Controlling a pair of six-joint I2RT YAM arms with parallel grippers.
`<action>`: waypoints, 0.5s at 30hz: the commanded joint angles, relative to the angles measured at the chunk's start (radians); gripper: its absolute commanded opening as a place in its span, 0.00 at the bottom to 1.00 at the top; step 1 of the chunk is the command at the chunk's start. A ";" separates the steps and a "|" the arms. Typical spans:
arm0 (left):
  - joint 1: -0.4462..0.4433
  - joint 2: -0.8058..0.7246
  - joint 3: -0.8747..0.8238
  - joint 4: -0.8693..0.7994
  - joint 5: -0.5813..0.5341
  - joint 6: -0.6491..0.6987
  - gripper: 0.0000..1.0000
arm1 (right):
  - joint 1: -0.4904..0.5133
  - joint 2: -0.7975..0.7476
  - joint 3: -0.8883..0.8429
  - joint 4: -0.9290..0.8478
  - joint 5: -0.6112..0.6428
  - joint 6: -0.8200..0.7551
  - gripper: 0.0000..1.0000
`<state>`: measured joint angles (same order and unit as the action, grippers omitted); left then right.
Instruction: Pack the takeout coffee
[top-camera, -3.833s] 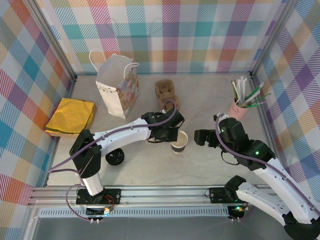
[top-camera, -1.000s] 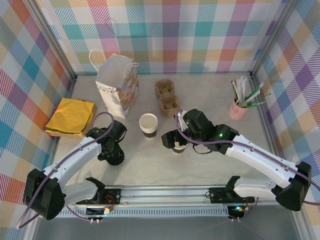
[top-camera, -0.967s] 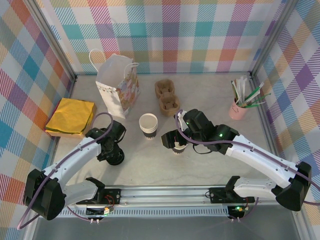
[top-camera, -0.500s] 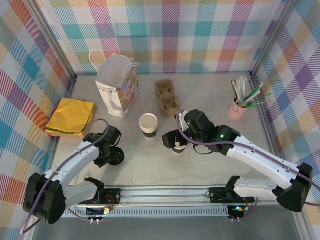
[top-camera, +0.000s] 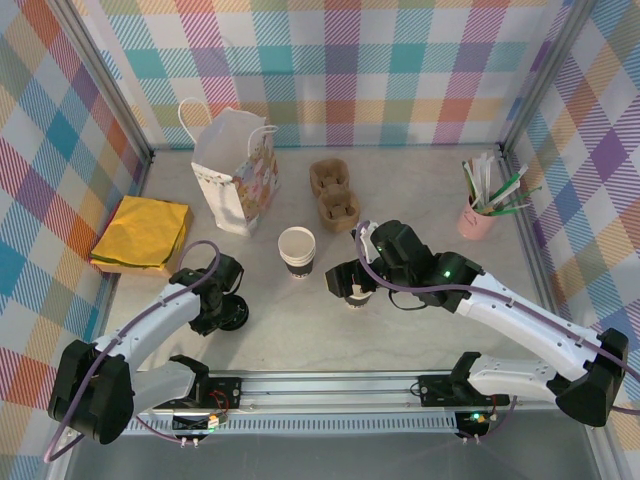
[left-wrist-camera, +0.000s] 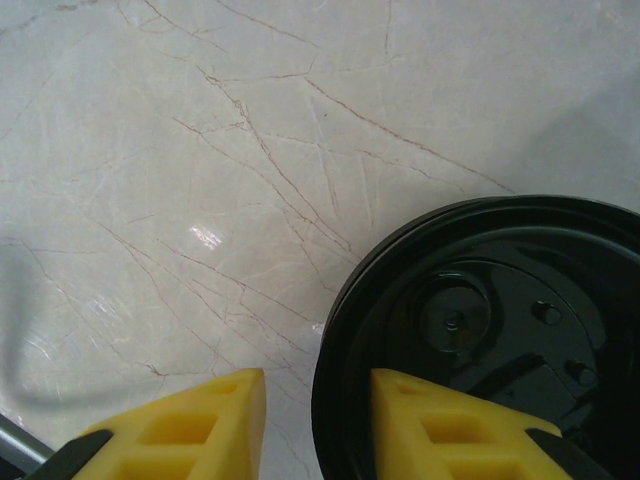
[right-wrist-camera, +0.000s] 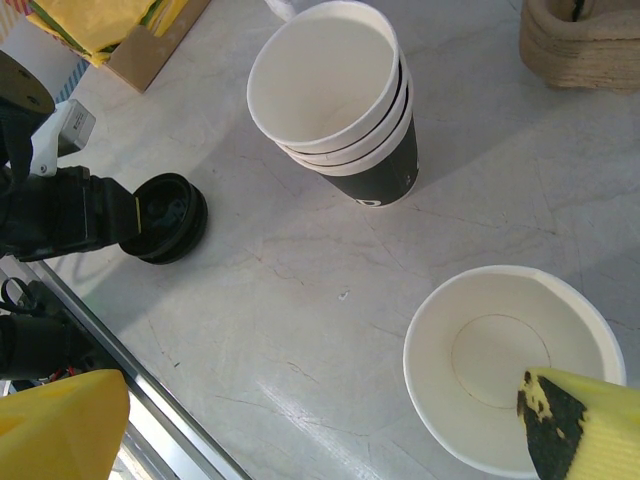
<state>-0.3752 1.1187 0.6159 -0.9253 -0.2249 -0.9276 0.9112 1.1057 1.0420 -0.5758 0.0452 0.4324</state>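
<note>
No lidded takeout coffee is in view. A loose black lid (left-wrist-camera: 500, 320) lies flat on the marble table near the front left (top-camera: 233, 315). My left gripper (left-wrist-camera: 318, 400) stands astride its rim, one yellow finger over the lid and the other on the table side, a gap left at the rim. A single open white cup (right-wrist-camera: 510, 360) with a black band stands mid-table (top-camera: 358, 297). My right gripper (right-wrist-camera: 320, 390) hangs wide open above it (top-camera: 345, 285), the cup close to its right finger. A stack of open cups (top-camera: 297, 248) stands just behind, to the left.
A white paper bag (top-camera: 235, 180) stands at the back left. A brown pulp cup carrier (top-camera: 335, 195) sits behind the cups. A pink holder of stirrers (top-camera: 480, 205) is at the right wall. Yellow napkins (top-camera: 145, 232) lie at the left. A metal rail (top-camera: 320, 385) runs along the front edge.
My left gripper has come down a little onto the black lid and its jaws have widened round the rim. The right arm has moved left, over the single cup.
</note>
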 joint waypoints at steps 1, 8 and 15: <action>0.013 -0.008 -0.012 0.002 0.004 -0.005 0.30 | 0.008 -0.017 -0.010 0.015 0.010 -0.007 0.99; 0.013 -0.024 0.003 -0.019 -0.002 0.001 0.09 | 0.007 -0.014 -0.008 0.011 0.009 -0.005 0.99; 0.013 -0.088 0.060 -0.092 -0.011 0.007 0.01 | 0.008 -0.014 -0.007 0.015 0.006 -0.001 0.99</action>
<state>-0.3706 1.0687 0.6304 -0.9516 -0.2256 -0.9237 0.9112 1.1057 1.0420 -0.5758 0.0448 0.4328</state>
